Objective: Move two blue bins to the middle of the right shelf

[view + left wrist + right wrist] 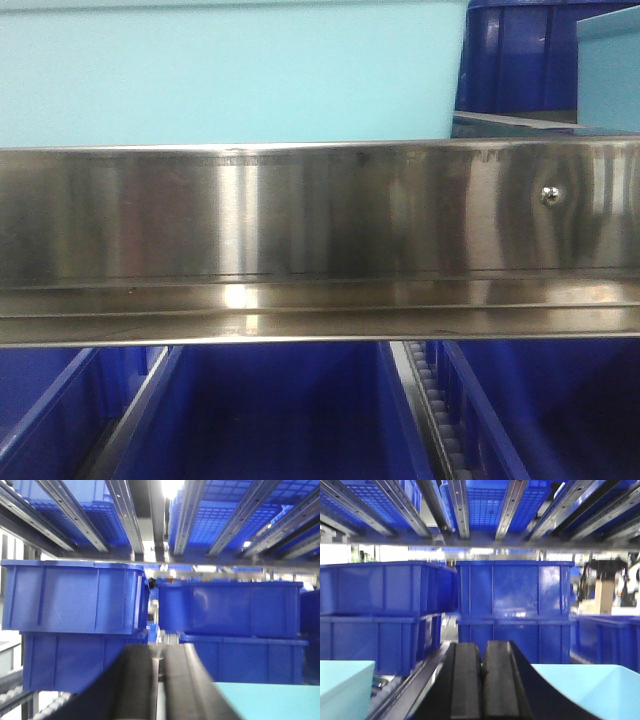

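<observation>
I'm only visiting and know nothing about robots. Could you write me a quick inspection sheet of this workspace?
Surface: steel shelf rail, shiny, screw near its right end.
Job's things: pale blue bin above the rail; second pale blue bin at far right.
Clutter: dark blue bins, stacked.
Grippers: left gripper and right gripper, both shut.
Cables: nothing seen.
Surroundings: roller track below; overhead rails.

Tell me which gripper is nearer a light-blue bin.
Probably right: the right gripper sits between two, a light-blue bin on its left and another on its right. The left gripper shows only one, on its right.
</observation>
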